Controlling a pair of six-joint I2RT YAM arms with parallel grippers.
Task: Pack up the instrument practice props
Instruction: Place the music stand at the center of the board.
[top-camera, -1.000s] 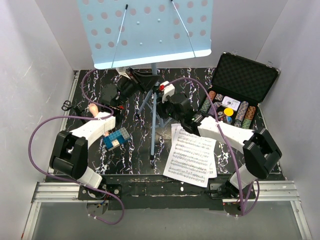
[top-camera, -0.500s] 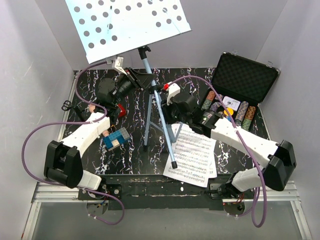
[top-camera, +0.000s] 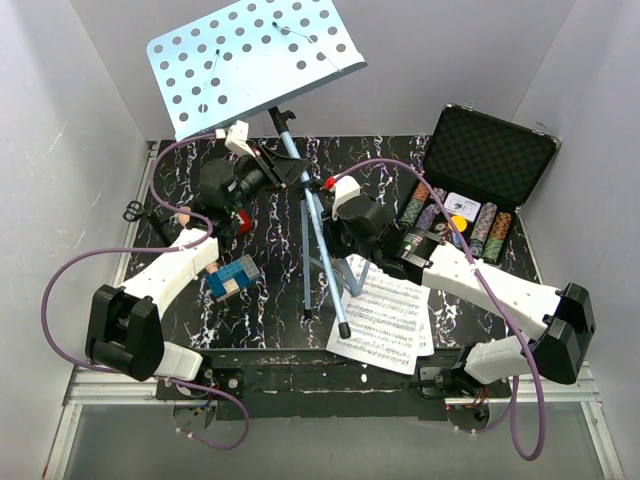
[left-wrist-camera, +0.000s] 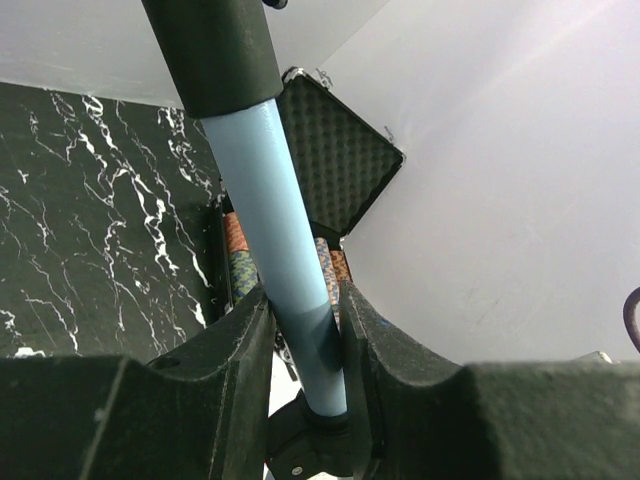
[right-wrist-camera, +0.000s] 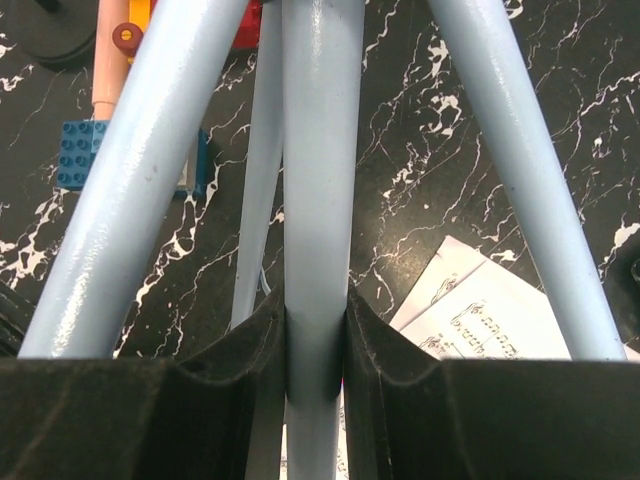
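Left claw (left-wrist-camera: 303, 340): clenched on the music stand (top-camera: 250, 60) pole.
Right claw (right-wrist-camera: 316, 345): clenched on the music stand's lower tube.
Case (top-camera: 492, 152): open on the table (top-camera: 270, 298), poker chips (top-camera: 482, 226) inside.

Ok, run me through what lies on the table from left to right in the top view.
microphone → blue brick block → sheet-music pages → poker chip case. The music stand is left out: it spans the middle and overlaps several of these.

Grips the tilted music stand (top-camera: 255, 60) by its pole with left gripper (top-camera: 278, 170) and right gripper (top-camera: 325, 232), just beyond sheet-music pages (top-camera: 385, 320) near right.
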